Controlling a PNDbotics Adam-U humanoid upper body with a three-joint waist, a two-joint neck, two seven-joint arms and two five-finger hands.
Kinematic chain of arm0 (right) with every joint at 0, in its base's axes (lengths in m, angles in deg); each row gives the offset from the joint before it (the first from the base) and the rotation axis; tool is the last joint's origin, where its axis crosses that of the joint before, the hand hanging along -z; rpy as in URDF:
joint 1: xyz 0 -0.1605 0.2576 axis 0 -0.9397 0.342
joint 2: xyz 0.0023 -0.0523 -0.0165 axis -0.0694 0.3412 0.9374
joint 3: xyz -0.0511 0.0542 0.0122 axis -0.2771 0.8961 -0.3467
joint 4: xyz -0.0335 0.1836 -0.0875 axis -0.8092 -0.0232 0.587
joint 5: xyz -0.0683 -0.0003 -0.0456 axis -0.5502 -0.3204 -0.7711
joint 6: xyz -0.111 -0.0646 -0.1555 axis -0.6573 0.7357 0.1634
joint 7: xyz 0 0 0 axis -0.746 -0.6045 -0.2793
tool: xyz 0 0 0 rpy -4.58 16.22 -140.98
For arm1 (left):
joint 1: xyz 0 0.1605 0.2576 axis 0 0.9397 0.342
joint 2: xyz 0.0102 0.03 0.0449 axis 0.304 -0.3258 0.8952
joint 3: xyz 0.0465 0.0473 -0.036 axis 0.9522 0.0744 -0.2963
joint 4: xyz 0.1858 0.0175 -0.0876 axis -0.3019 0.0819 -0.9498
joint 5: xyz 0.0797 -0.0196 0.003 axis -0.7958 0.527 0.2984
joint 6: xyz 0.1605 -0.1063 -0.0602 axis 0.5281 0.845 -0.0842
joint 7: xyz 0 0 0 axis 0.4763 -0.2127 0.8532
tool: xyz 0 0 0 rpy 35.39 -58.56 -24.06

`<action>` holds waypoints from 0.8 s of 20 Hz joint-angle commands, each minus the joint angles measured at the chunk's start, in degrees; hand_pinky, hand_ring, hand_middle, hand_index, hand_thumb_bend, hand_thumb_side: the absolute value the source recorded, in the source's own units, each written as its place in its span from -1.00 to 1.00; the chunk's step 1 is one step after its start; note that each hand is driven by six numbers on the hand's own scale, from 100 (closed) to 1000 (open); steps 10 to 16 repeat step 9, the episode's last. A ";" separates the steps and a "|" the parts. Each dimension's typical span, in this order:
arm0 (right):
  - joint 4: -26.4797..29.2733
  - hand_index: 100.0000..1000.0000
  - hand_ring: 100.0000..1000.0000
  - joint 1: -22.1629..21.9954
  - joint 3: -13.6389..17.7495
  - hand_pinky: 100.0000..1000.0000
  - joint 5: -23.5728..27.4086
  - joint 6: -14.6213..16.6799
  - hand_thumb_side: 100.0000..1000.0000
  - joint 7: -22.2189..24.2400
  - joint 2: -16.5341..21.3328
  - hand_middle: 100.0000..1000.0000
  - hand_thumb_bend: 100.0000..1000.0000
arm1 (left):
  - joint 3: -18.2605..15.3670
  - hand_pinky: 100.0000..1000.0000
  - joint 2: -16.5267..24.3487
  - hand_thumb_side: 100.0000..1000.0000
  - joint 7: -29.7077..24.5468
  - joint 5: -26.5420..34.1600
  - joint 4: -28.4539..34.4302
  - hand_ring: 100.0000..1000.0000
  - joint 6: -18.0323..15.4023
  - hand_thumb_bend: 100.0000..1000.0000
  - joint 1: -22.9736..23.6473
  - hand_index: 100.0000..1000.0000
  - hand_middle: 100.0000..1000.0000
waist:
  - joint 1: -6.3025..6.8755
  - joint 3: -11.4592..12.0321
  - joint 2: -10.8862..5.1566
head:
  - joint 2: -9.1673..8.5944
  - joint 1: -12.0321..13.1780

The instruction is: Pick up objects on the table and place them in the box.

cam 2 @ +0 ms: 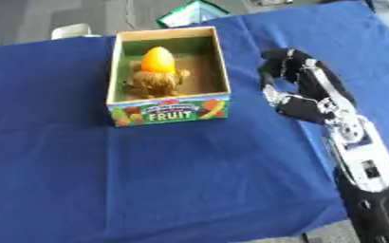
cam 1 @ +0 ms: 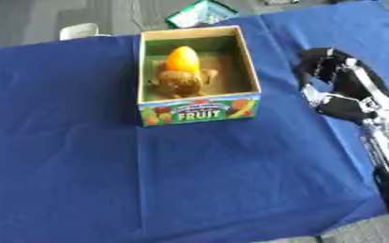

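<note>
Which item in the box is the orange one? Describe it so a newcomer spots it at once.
Start at the blue tablecloth and find the open cardboard box marked FRUIT on its front. Inside, toward the back, stands an orange egg-shaped object. It is smooth and bright, unlike the brown fuzzy object lying just in front of it.

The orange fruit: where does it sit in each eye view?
Left eye view: orange fruit upper centre, inside the box, behind a brown object.
Right eye view: upper left of centre, same spot in the box.
Shared landmark: the box's FRUIT label.
</note>
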 commanded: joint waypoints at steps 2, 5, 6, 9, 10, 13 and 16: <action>1.29 0.49 0.34 0.62 0.94 0.39 0.51 -0.18 -1.00 -0.63 0.58 0.07 -1.00 | -2.42 0.48 -1.19 0.18 1.95 4.15 8.90 0.18 1.61 -0.67 4.08 0.52 0.28 | -0.21 0.54 -0.35 | 0.28 0.19; 1.50 0.49 0.34 0.49 1.16 0.38 0.59 -0.35 -1.00 -0.89 0.52 0.07 -1.00 | -3.34 0.46 -3.15 0.15 3.61 5.83 12.86 0.15 2.81 -0.71 8.04 0.50 0.25 | -0.21 1.13 -0.06 | 0.28 0.54; 1.61 0.49 0.34 0.50 1.20 0.38 0.63 -0.39 -1.00 -0.97 0.51 0.07 -1.00 | -3.63 0.44 -3.93 0.13 4.19 6.34 13.79 0.13 3.21 -0.74 9.25 0.49 0.22 | -0.23 1.47 0.10 | 0.28 0.83; 1.86 0.49 0.34 0.53 1.32 0.38 0.75 -0.51 -1.00 -1.14 0.42 0.07 -1.00 | -4.37 0.44 -6.05 0.13 5.58 7.48 16.00 0.11 4.44 -0.76 12.25 0.48 0.20 | -0.28 1.91 0.46 | 0.28 1.87; 1.86 0.49 0.34 0.53 1.32 0.38 0.75 -0.51 -1.00 -1.14 0.42 0.07 -1.00 | -4.37 0.44 -6.05 0.13 5.58 7.48 16.00 0.11 4.44 -0.76 12.25 0.48 0.20 | -0.28 1.91 0.46 | 0.28 1.87; 1.86 0.49 0.34 0.53 1.32 0.38 0.75 -0.51 -1.00 -1.14 0.42 0.07 -1.00 | -4.37 0.44 -6.05 0.13 5.58 7.48 16.00 0.11 4.44 -0.76 12.25 0.48 0.20 | -0.28 1.91 0.46 | 0.28 1.87; 1.86 0.49 0.34 0.53 1.32 0.38 0.75 -0.51 -1.00 -1.14 0.42 0.07 -1.00 | -4.37 0.44 -6.05 0.13 5.58 7.48 16.00 0.11 4.44 -0.76 12.25 0.48 0.20 | -0.28 1.91 0.46 | 0.28 1.87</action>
